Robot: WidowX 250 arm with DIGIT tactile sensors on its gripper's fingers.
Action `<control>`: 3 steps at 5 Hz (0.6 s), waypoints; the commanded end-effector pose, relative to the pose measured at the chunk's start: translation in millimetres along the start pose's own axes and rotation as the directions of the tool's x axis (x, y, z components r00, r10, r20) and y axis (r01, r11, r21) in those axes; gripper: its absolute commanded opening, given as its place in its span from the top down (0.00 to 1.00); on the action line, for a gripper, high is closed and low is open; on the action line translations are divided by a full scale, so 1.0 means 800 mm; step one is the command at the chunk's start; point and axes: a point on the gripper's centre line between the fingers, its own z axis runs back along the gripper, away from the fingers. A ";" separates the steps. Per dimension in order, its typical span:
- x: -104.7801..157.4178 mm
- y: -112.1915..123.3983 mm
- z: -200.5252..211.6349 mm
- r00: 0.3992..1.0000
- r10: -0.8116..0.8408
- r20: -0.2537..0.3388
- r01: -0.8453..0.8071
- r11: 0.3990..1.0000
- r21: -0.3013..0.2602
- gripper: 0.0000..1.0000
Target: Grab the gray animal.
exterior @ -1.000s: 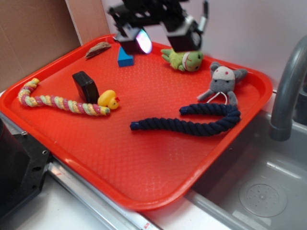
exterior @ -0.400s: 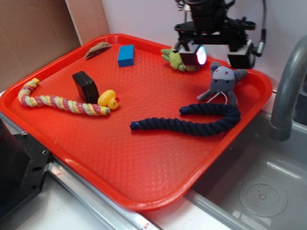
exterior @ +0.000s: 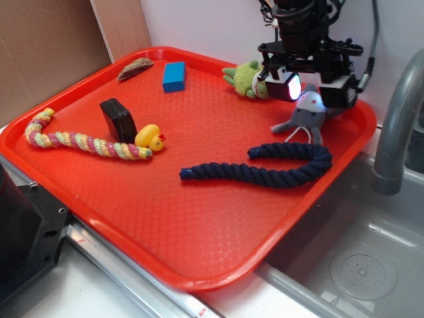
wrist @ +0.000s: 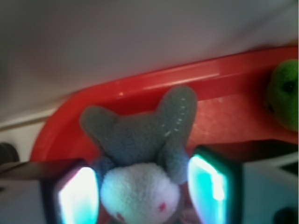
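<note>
Since the earlier frame your gripper (exterior: pixel 311 90) has come down over the gray animal (exterior: pixel 309 114), jaws wide on both sides of its head. You see the green frog (exterior: pixel 245 77) just beside, the dark rope (exterior: pixel 265 169) in front on the red tray (exterior: pixel 199 252). Wrist view shows the ears.

The arm is black, built of blocky plastic and metal parts stacked above a wide crossbar. Thin black cables loop out from its upper part on both sides. The gripper (exterior: pixel 311 89) has two square black fingers (exterior: pixel 286 85), each faced with a pale pad that glows white to turquoise. In the wrist view the pads (wrist: pixel 77 197) show as bright cyan panels in dark frames
</note>
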 end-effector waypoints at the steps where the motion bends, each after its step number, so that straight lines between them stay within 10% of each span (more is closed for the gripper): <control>1: -0.007 0.035 0.036 0.998 -0.026 0.049 0.022 0.996 0.081 1.00; 3: -0.048 0.066 0.138 0.990 -0.123 0.068 0.118 0.990 0.078 1.00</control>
